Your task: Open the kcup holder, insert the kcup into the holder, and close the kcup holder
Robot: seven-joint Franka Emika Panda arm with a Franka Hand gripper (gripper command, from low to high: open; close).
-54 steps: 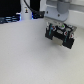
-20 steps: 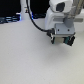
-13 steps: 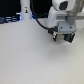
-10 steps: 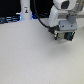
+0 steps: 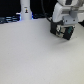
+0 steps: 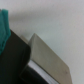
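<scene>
I have my own gripper (image 5: 66,30) in the upper right of the exterior frame, a dark boxy unit with pale patches on its face, over the white tabletop (image 5: 35,55); I cannot see the kcup holder there. From my wrist camera I see the gripper's black finger (image 6: 20,60) close up, with a grey slanted part of the gripper beside it. I judge the holder to be rigid plastic, light enough to slide on the smooth tabletop if I pull too hard, so I would take hold of the drawer's front edge or handle and pull straight and slowly. A green shape (image 6: 4,25) shows at the edge of the wrist frame; it is the teal strip on my gripper's finger, and I cannot find the kcup itself in the exterior view. A pod like that should be light, thin-walled and easy to crush, so I would grip it gently around its sides.

The arm (image 5: 65,9) comes down from the upper right, its white body directly above the gripper, wrist pointing downward. The end effector (image 5: 61,25) is that dark unit, over bare tabletop; I cannot tell whether its fingers are spread or pressed together.
</scene>
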